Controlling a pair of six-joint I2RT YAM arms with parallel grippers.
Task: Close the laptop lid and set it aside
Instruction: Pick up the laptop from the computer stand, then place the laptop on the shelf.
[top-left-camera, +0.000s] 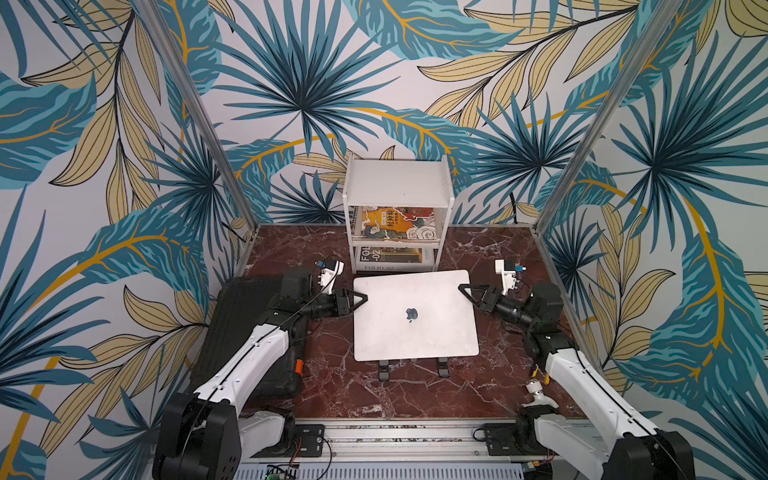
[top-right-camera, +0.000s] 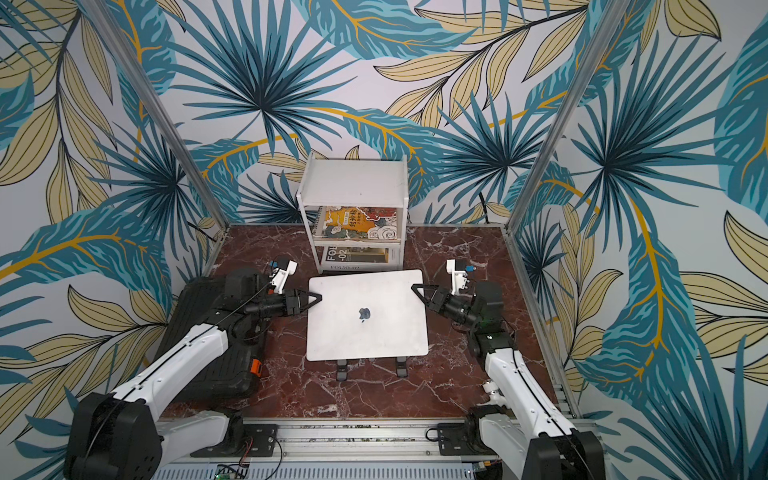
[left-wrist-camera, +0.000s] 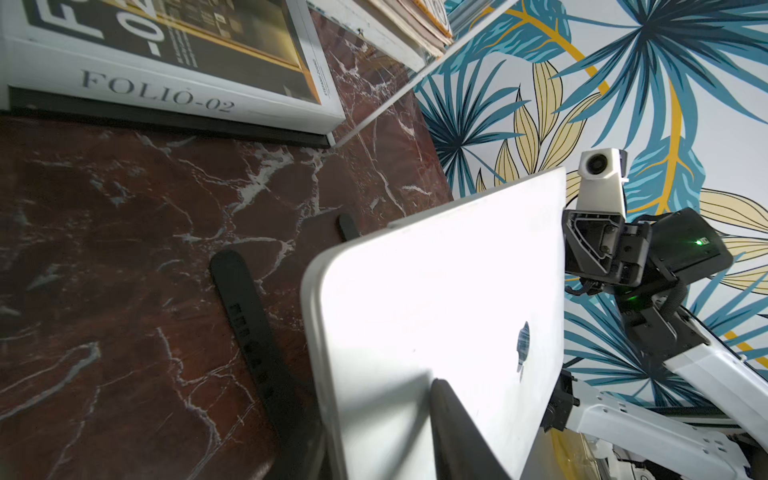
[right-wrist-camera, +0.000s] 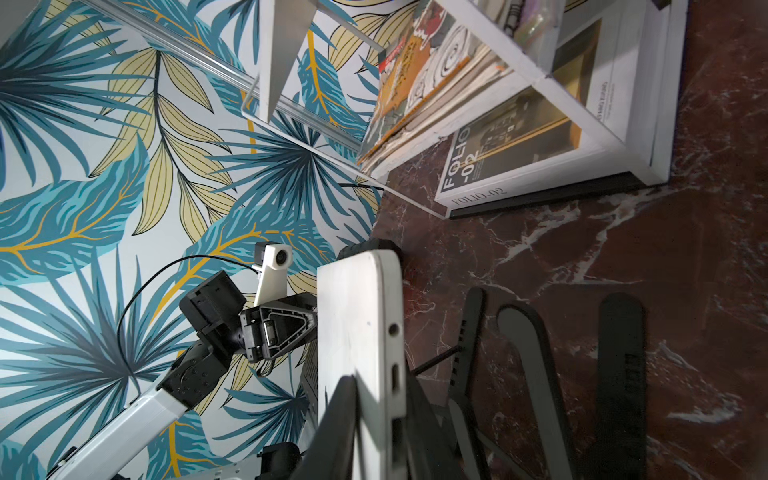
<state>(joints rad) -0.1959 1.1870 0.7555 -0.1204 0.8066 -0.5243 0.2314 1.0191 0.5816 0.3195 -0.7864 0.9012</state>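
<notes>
Facing the laptop (top-left-camera: 415, 332), "FOLIO-02" book (left-wrist-camera: 158, 89)

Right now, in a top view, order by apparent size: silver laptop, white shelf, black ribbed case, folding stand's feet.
White tiered shelf and flat silver aluminium laptop: alike, unranked.
Black ribbed plastic case: unsure, left arm hides much.
Dark stand feet: smallest.

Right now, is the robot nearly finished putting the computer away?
Done: the laptop lid is shut. In hand: the right claw pinches the laptop at one edge, and the left claw reaches over the opposite edge. Left: it is held above the stand, not yet set aside.
</notes>
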